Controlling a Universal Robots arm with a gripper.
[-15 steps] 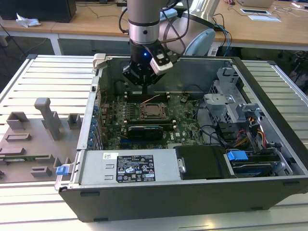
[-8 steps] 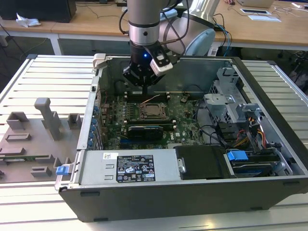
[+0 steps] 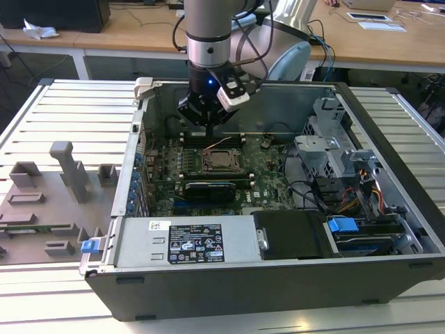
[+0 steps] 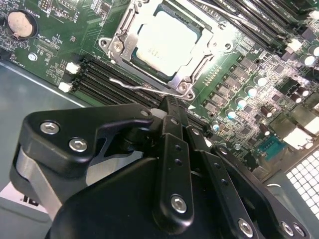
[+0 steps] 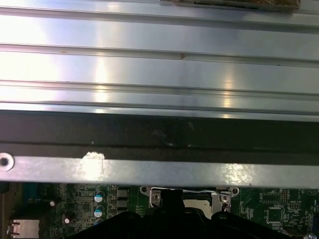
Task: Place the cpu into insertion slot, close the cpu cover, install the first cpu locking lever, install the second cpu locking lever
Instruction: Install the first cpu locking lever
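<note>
Silver cpu (image 4: pixel 167 42) sits in the slot (image 4: pixel 119 37) with the cover (image 4: pixel 197 62) down over it. Gripper (image 4: pixel 169 107) is pinched together, apparently empty, tip at a wire lever (image 4: pixel 132 85). Lever step in hand; next calls for pressing it under its hook.

Even overhead light; glare streaks the ribbed metal beyond the pincer (image 5: pixel 172 201), whose dark, perhaps defocused body hides detail.
</note>
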